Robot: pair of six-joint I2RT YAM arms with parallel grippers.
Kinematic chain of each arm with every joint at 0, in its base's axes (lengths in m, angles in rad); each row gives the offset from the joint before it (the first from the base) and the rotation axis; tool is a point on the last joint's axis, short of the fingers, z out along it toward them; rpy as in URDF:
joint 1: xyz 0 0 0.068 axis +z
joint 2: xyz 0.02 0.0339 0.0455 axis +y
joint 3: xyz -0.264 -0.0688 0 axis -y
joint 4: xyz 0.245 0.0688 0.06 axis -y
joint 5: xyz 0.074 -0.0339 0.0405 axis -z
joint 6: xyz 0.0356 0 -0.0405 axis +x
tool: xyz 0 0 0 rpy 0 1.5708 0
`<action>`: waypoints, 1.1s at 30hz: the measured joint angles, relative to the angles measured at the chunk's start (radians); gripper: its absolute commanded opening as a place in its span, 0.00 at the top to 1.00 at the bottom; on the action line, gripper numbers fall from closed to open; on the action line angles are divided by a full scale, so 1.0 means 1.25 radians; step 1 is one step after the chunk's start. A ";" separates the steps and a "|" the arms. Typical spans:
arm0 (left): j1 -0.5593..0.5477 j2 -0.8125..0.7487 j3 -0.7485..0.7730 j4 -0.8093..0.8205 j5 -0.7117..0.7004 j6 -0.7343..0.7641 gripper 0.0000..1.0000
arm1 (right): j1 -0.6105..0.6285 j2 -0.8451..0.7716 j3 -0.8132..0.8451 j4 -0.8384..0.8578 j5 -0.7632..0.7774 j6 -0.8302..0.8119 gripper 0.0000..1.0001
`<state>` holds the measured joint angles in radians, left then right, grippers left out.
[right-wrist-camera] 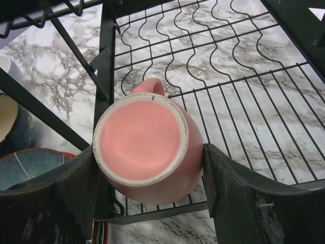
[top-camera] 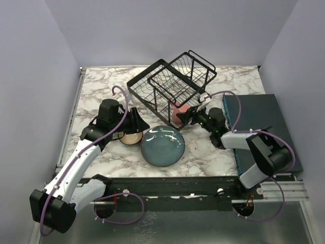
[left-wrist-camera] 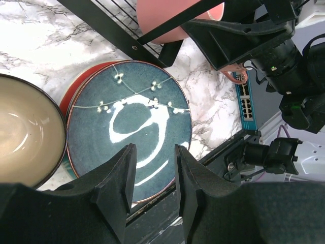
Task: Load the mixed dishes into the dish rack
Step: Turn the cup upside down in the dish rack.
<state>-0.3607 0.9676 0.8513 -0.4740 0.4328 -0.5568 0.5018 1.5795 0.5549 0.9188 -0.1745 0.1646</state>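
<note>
**Mug in grip at rack edge; plate stack and bowl awaiting loading**

Nearest item: the blue plate (top-camera: 162,146) lies flat on the marble table (top-camera: 101,86), near centre, stacked on a red plate (left-wrist-camera: 71,96) of which only the left rim shows. The left gripper (left-wrist-camera: 154,152) hovers over this stack with its jaws parted and nothing between them. Assessment: glazed ceramic, rigid, brittle and slick, and fairly heavy for a fingertip pinch. A plate lying flat offers only its rim, so the hold should go on the raised edge, one finger slipped beneath.

Just left of the stack sits the bowl (top-camera: 131,137), dark outside and tan inside, upright. Assessment: take it by the wall, one finger inside and one outside.

Further back, right of centre, the right gripper (right-wrist-camera: 150,162) is clamped across the body of the pink mug (right-wrist-camera: 144,142), base towards the wrist camera and handle pointing away. The mug sits at the near edge of the dish rack (top-camera: 170,84), over its lower wire tray. Whether it touches the wire cannot be told. Assessment: light, stiff and chip-prone against metal. The grip across the body looks sound, but the smooth glaze could let it rotate.
</note>
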 measured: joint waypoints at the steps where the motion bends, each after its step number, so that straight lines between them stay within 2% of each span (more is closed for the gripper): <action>1: 0.000 0.000 0.000 0.000 0.000 0.000 0.59 | 0.000 0.003 0.000 0.000 0.000 0.000 0.76; 3: 0.001 0.000 0.000 0.000 0.000 0.000 0.58 | 0.000 0.010 0.000 0.000 0.000 0.000 0.66; 13: 0.001 0.000 0.000 -0.001 -0.001 0.000 0.55 | 0.000 0.021 0.000 0.000 -0.005 0.001 0.39; 18: 0.001 0.000 0.000 0.000 -0.003 0.000 0.55 | 0.000 0.021 0.000 0.000 -0.006 0.003 0.33; 25: 0.001 0.000 0.000 -0.001 -0.004 0.000 0.55 | 0.000 0.021 0.000 0.000 -0.006 0.004 0.19; 27: 0.001 0.000 0.000 -0.001 -0.004 0.000 0.55 | 0.000 0.021 0.000 0.000 -0.006 0.006 0.01; 33: 0.001 0.000 0.000 -0.001 -0.006 0.000 0.55 | 0.001 0.017 0.007 0.039 -0.009 0.012 0.00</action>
<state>-0.3592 0.9672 0.8513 -0.4747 0.4255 -0.5564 0.5030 1.6005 0.5640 0.9676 -0.1860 0.1795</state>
